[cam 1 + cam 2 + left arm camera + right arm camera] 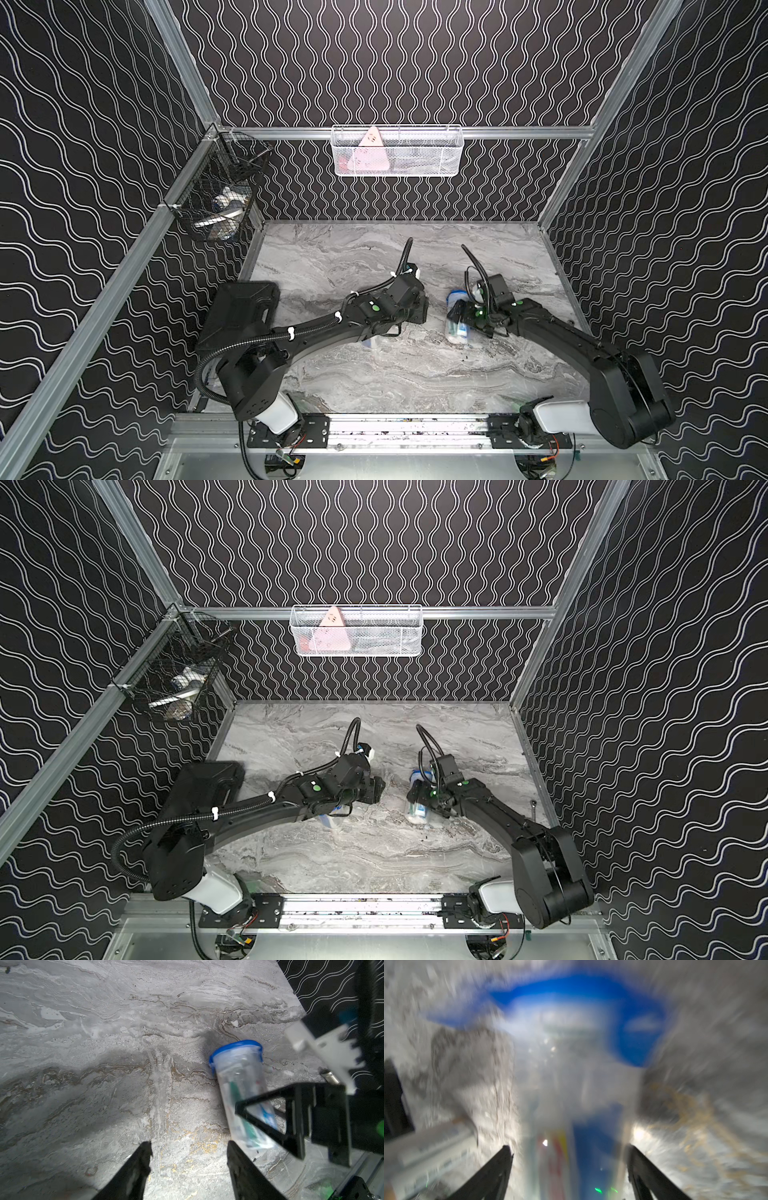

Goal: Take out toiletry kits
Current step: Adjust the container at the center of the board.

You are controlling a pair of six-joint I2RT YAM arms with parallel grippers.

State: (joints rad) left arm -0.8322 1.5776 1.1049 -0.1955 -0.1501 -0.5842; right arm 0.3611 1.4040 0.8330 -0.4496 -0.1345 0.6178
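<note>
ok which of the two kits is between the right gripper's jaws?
The kit lying on its side right of centre, in plain view: the right gripper straddles it. The other kit is mostly hidden under the left arm.

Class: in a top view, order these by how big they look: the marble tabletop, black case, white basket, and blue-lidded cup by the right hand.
1. tabletop
2. white basket and black case: too alike to rank; the left arm hides part of the case
3. cup
</note>
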